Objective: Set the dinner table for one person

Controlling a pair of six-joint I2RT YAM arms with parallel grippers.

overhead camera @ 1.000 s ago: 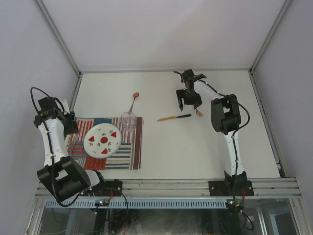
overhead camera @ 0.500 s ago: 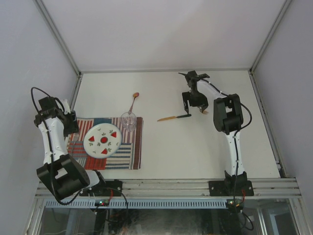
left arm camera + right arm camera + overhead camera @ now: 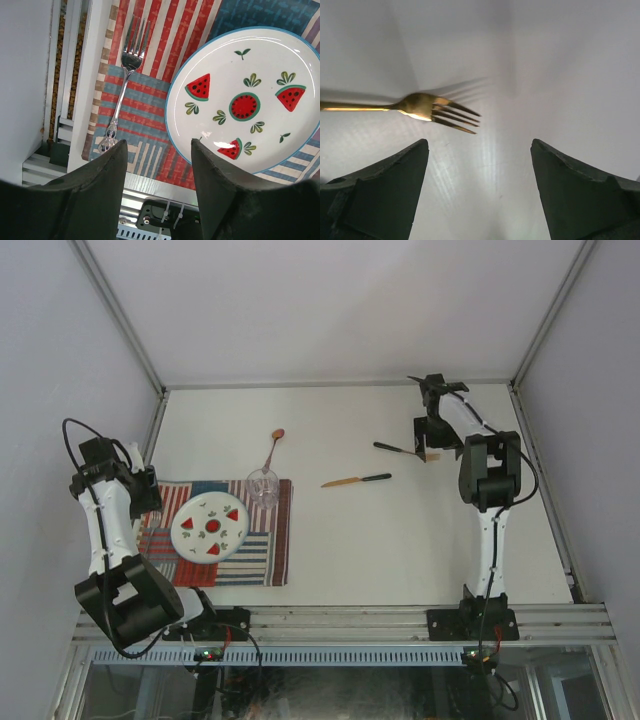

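Right claw: wide, empty; fork lies just ahead, near the far right corner of the counter.
Left claw: half-open, empty.
Advice: straddle the fork's handle squarely, lower, then close.

Open tabletop lies right of the mat; a glass (on its far corner), knife and fork sit farther back.

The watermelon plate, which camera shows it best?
The left wrist view: the watermelon plate is close up, its red slices and green leaves clear, right edge cut off. The top external view shows it whole but tiny on the striped placemat. The right wrist view misses it, showing a gold fork instead.
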